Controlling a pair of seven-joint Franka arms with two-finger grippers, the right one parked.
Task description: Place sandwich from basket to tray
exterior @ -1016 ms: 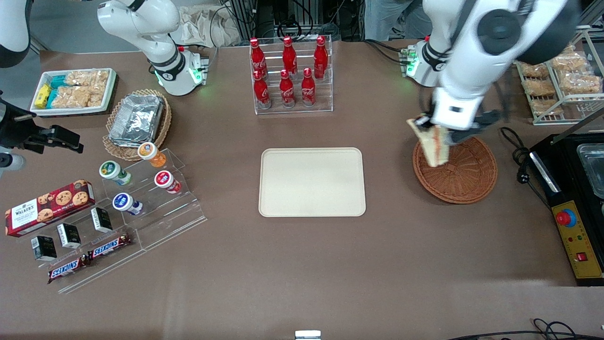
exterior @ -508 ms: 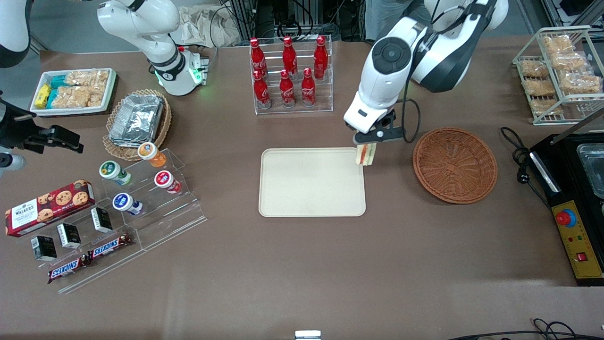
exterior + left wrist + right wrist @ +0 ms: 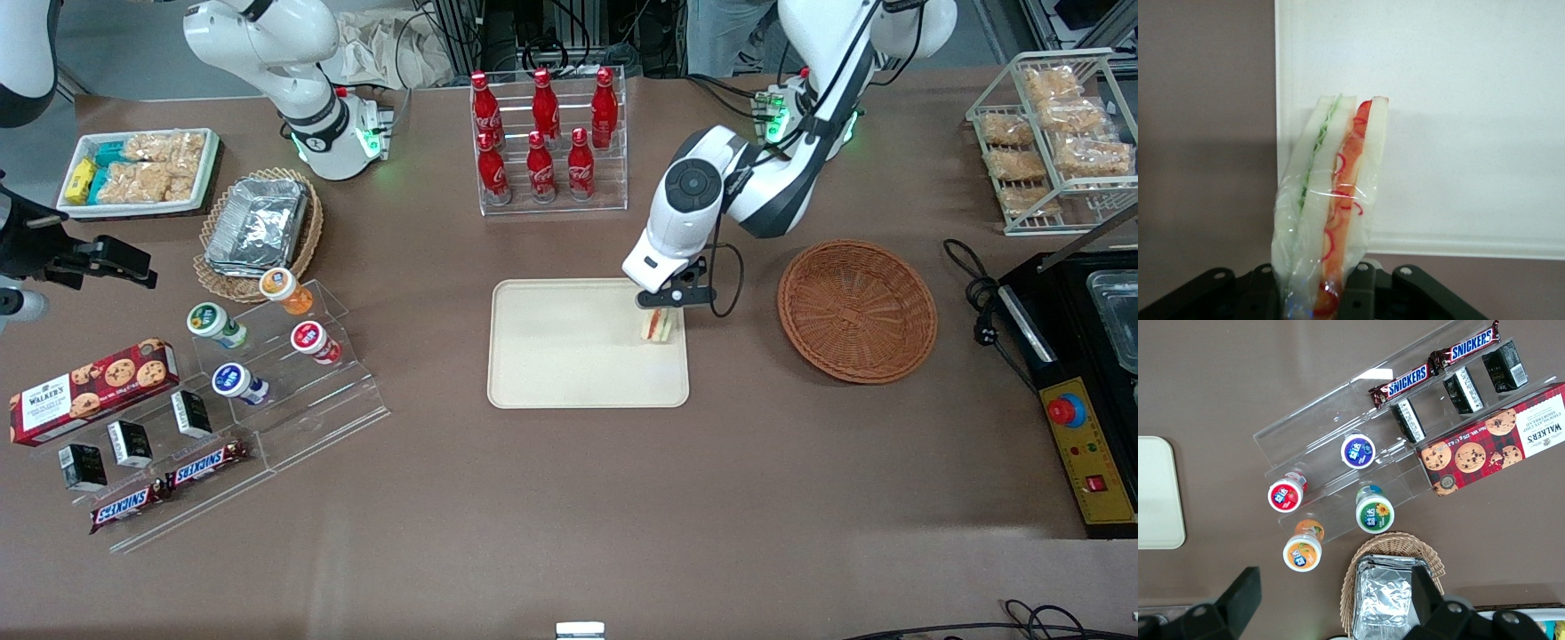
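The sandwich (image 3: pixel 658 325) hangs cut edge down in my left gripper (image 3: pixel 660 311), which is shut on it. It hovers over the corner of the cream tray (image 3: pixel 569 356) that lies toward the working arm's end. In the left wrist view the wrapped sandwich (image 3: pixel 1335 200) shows pale bread with red and green filling, and the black fingers (image 3: pixel 1358 293) press on both of its sides above the tray (image 3: pixel 1458 120). The reddish-brown woven basket (image 3: pixel 857 310) stands beside the tray, toward the working arm's end, with nothing in it.
A clear rack of red bottles (image 3: pixel 544 142) stands farther from the front camera than the tray. A black appliance with a red button (image 3: pixel 1080 373) lies at the working arm's end. Snack displays (image 3: pixel 267 382) and a foil-filled wicker basket (image 3: pixel 258 227) lie toward the parked arm's end.
My gripper has carried the sandwich from above the basket across to the tray, then lowered it over the tray's corner.
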